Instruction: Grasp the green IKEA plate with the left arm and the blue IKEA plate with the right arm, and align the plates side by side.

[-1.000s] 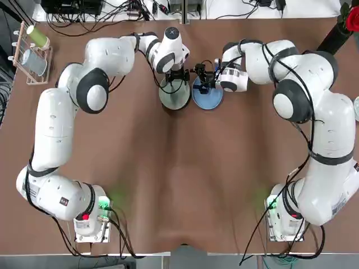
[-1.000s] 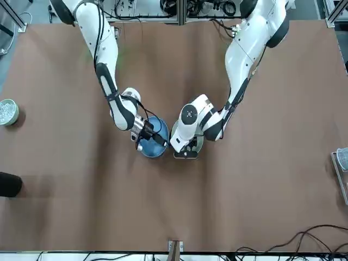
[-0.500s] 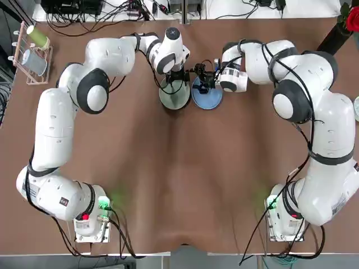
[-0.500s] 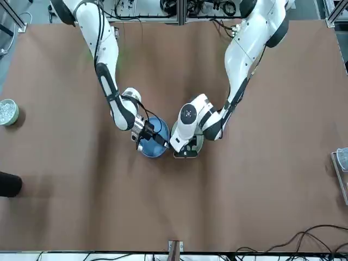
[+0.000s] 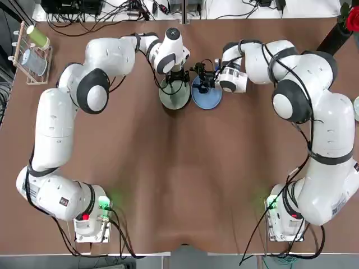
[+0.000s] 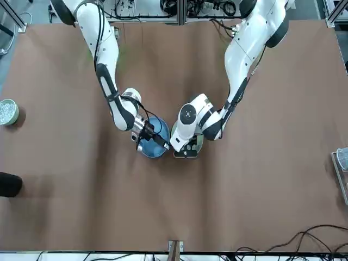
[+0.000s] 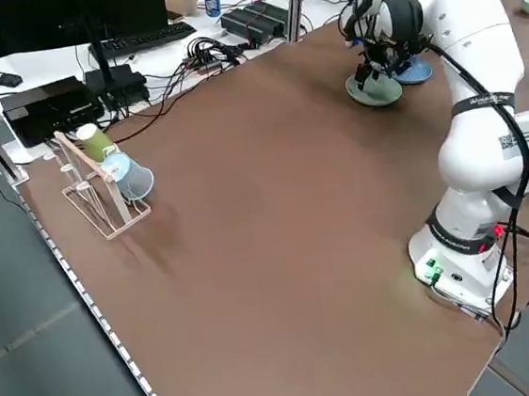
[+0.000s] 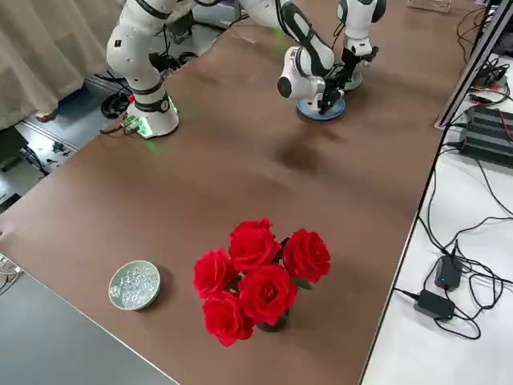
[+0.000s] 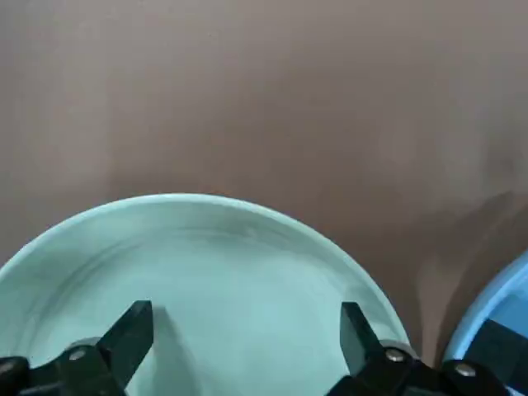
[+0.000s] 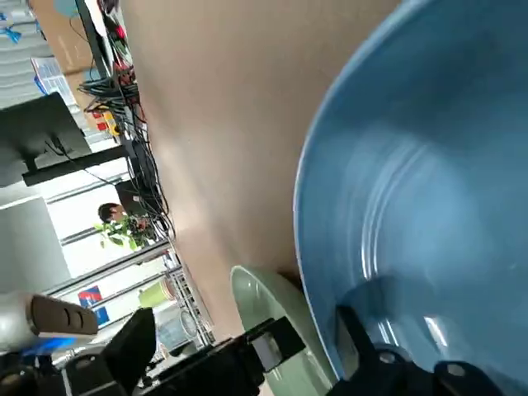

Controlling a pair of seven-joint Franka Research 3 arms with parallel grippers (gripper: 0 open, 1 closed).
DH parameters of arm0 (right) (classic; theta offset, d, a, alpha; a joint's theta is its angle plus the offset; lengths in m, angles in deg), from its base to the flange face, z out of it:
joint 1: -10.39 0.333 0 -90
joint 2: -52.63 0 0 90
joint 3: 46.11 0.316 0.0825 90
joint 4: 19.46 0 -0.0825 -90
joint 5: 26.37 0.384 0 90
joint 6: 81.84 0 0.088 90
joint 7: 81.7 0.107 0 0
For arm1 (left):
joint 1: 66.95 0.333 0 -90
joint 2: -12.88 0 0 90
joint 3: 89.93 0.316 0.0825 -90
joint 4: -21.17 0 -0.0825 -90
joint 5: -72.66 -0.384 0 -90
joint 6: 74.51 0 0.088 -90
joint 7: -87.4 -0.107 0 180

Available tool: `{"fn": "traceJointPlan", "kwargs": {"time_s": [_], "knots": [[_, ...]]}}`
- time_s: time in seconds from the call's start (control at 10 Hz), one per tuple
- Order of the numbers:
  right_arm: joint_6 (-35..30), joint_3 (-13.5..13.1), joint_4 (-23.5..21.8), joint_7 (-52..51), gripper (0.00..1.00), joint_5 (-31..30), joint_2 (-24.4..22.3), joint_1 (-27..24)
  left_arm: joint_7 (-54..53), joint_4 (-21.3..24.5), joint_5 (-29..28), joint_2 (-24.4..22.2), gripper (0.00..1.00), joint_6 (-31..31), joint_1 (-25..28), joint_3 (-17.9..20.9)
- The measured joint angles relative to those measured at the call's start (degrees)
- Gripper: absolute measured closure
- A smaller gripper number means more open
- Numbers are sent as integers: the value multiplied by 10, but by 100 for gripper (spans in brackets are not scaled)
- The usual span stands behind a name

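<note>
At table's far centre | left end effector [image 9: 246,346] spread wide over green plate [image 9: 206,272] | right end effector [image 10: 247,351] spread, straddling blue plate [image 10: 429,206] rim

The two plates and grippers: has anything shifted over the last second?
Nothing visibly changed. The green plate and blue plate lie side by side on the table, with the left gripper over the green one, fingers spread, and the right gripper at the blue one's rim, as before.

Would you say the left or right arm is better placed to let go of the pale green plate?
Left. The left gripper sits open directly over the round pale green plastic plate; the right gripper is over the round light blue plastic plate.
</note>
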Motion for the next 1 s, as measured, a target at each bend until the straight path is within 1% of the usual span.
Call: {"fn": "traceJointPlan", "kwargs": {"time_s": [0.2,1.0], "knots": [[0,0,4,0,4,11,3,0,0,1,0,0,0,-4,-1,0],[0,1,12,0,4,23,8,4,8,1,0,0,0,-7,-3,-3]]}}
